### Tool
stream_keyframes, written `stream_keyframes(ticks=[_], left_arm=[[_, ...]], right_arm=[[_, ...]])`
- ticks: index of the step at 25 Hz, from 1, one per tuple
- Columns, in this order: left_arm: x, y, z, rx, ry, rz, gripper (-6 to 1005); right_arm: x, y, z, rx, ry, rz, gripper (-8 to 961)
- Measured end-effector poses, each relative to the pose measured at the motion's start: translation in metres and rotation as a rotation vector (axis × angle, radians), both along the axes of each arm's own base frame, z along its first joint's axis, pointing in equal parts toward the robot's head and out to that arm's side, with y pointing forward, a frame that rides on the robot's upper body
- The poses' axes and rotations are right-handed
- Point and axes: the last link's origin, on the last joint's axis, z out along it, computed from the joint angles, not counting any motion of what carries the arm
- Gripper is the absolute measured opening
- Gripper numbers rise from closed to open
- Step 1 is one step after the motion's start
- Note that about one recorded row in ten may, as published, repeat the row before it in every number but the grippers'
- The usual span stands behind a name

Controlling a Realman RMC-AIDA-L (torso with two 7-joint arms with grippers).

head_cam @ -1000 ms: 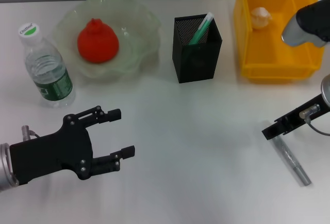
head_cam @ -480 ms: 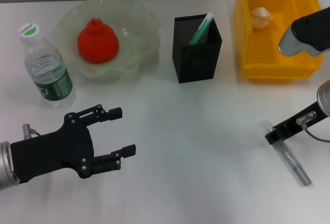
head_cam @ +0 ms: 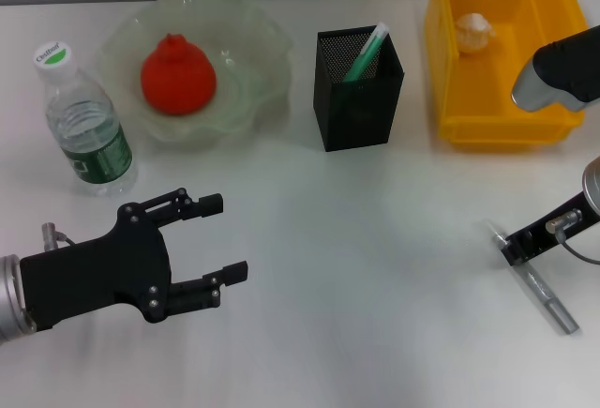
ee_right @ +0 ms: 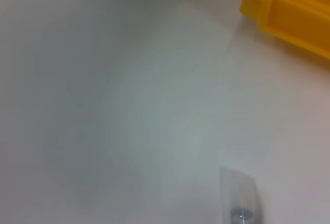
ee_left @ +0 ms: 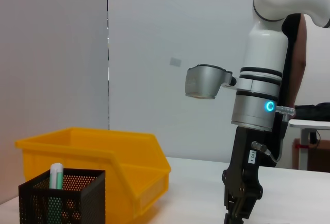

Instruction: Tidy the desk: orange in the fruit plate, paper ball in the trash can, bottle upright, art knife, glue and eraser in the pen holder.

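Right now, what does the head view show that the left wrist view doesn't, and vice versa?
Head view only: the orange in the fruit plate, the upright bottle, the paper ball in the trash can, the art knife flat on the desk, the open left hand.
Left wrist view only: the right arm's white upper links and the wall behind.
Both: pen holder with the green-white stick, trash can, right hand.
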Motion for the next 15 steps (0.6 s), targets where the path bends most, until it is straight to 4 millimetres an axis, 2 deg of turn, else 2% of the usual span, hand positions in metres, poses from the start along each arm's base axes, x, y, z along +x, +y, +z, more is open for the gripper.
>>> stream_keyframes(ticks=[7,9,10,11,14,15], left_arm=[[0.000,0.000,0.000,-0.004,-0.001,0.000,783],[0.000,0.000,0.000,-0.008,-0.003,0.005,783],[0.000,0.000,0.000,-0.008,-0.003,0.005,783],[0.000,0.000,0.000,-0.008,-0.003,0.004,783],[0.001,0.000,0.000,-0.008,-0.004,0.003,783],[0.001,0.000,0.000,-0.008,-0.004,0.003,783]], right_arm=[[-0.009,-0.003,0.011,0.024,0.062,0.047,120],[-0.024,-0.002,0.028,0.078,0.159,0.105,119],[-0.024,-0.002,0.028,0.078,0.159,0.105,119],[-0.035,0.000,0.043,0.134,0.220,0.168,119],[-0.054,0.004,0.061,0.228,0.342,0.319,118],[-0.054,0.004,0.061,0.228,0.342,0.319,117]])
